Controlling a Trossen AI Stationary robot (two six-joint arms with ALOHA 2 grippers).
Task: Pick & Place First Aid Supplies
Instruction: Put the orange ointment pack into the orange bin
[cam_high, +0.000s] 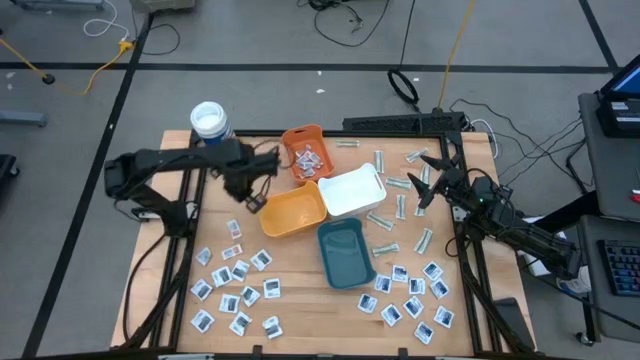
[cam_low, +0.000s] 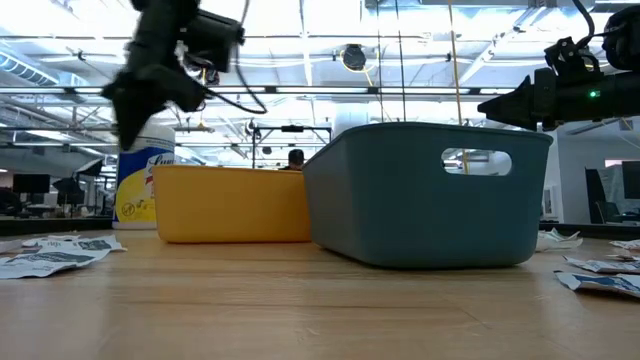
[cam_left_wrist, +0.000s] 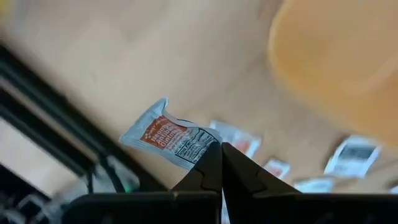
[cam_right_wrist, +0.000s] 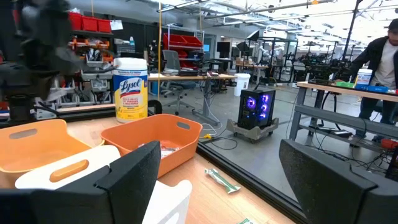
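Observation:
My left gripper (cam_high: 252, 200) hangs above the table just left of the yellow-orange tray (cam_high: 293, 213), shut on a white sachet with reddish print (cam_left_wrist: 166, 135). Many more white sachets lie flat on the table in a near-left cluster (cam_high: 235, 285) and a near-right cluster (cam_high: 410, 295). Pale grey-green strips (cam_high: 385, 218) lie right of the trays. My right gripper (cam_high: 430, 182) hovers open over those strips, touching nothing; its fingers (cam_right_wrist: 134, 180) stand wide apart. My left gripper pinches the sachet's corner (cam_left_wrist: 202, 148) between its two fingertips (cam_left_wrist: 214, 163), only at their free ends. The sachet sticks out beyond the tips, lifted clear of the table, its far end curled.
A dark orange tray (cam_high: 306, 150) holds some packets. A white tray (cam_high: 350, 190) and a teal tray (cam_high: 345, 250) sit close together mid-table. A white-lidded canister (cam_high: 210, 122) stands at the far-left corner. A black frame (cam_high: 185, 215) borders the work area.

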